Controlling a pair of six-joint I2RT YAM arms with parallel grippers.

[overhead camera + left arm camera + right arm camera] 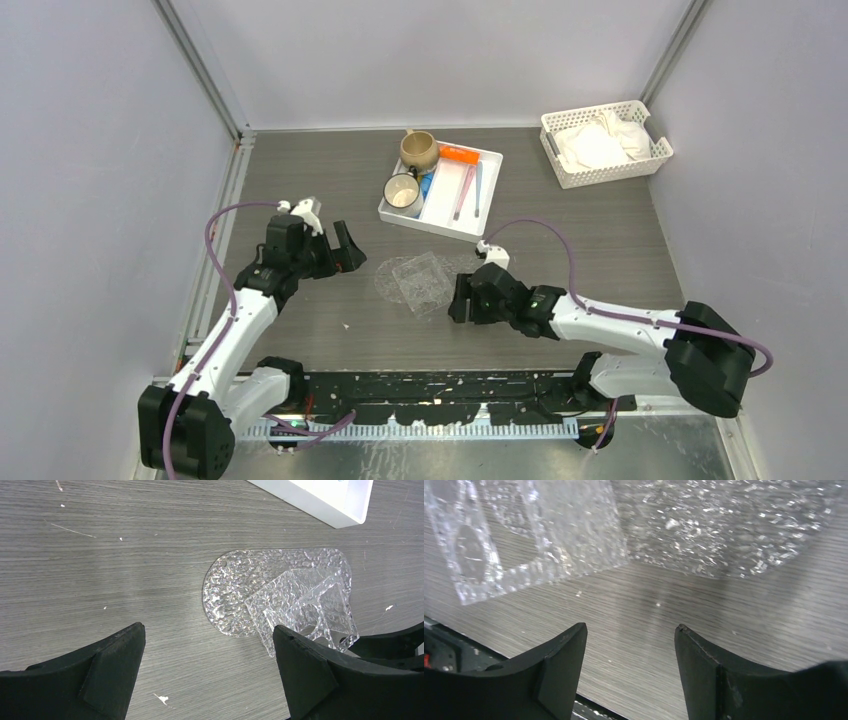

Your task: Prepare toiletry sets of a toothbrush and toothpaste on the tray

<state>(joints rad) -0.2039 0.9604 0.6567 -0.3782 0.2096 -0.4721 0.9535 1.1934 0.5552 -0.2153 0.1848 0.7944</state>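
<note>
Right claw first: jaws partly apart, only bare table between them, nothing held. We've got it just right of the tray, and the wrist view shows a gap to the plastic. One tray, clear, pebbled, roughly square, with round marks near one edge. It lies mid-table between the two claws, overlapping one flat clear plate with rounded ends, made of the same pebbled plastic. It looks tipped on that plate rather than flat. Left claw hovers left of the pair, jaws at full spread, empty too.

Further back we have one white tray with compartments. We count two tubes in it: an orange tube lying crosswise along the far end, and a blue tube running far to near, partly behind a mug. Which ends carry the caps, we can't tell. Two thin brushes lie side by side, long axes far to near. Two mugs, one tan, the other pale inside. Far right, one white slotted basket holds white stuff.
</note>
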